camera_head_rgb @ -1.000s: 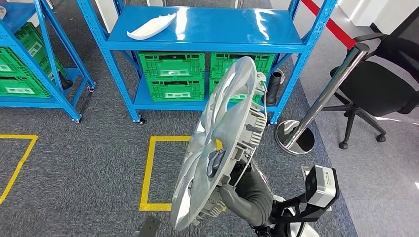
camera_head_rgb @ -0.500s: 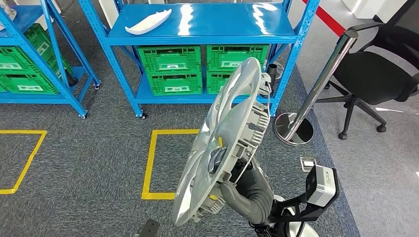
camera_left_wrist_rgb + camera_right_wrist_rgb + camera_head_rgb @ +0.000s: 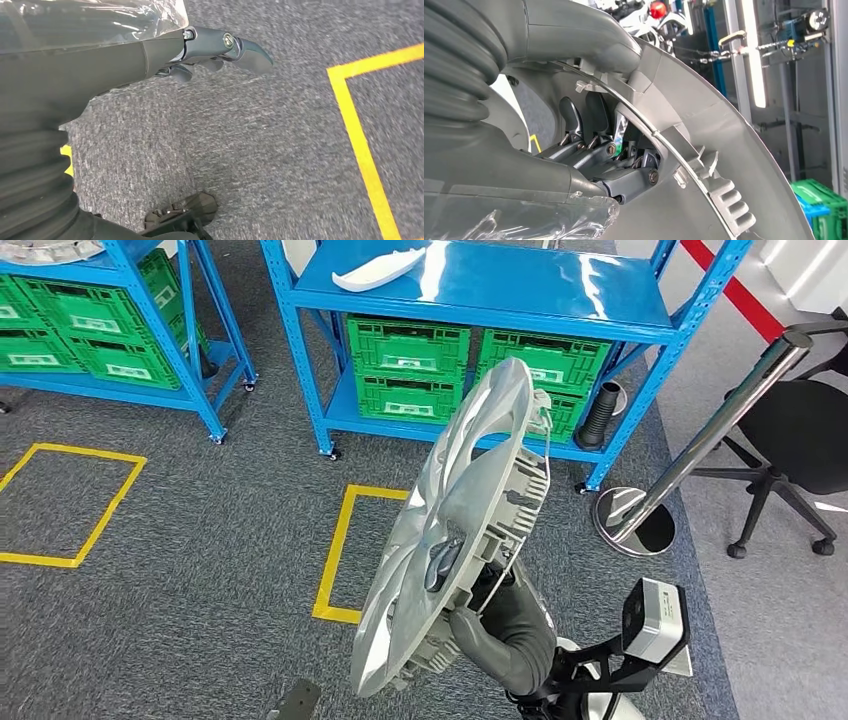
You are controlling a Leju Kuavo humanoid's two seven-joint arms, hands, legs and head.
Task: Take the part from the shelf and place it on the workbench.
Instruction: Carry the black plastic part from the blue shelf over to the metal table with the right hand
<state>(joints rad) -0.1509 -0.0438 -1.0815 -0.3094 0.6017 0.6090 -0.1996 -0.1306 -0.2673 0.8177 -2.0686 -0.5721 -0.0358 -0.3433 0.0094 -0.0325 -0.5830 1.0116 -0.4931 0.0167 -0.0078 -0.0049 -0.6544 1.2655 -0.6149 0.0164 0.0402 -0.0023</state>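
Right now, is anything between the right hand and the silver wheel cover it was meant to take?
No. The right hand already grips the wheel cover, fingers hooked through an opening near its rim and holding it on edge above the carpet. The workbench is not in view, so the path there cannot be judged.

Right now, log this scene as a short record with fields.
held part: silver wheel cover, on edge, tilted
right hand: grips the wheel cover's rim, fingers through an opening
left hand: holds nothing, fingers apart, over grey carpet
ahead: blue shelf with a white trim piece on top, green crates below
floor: yellow tape square
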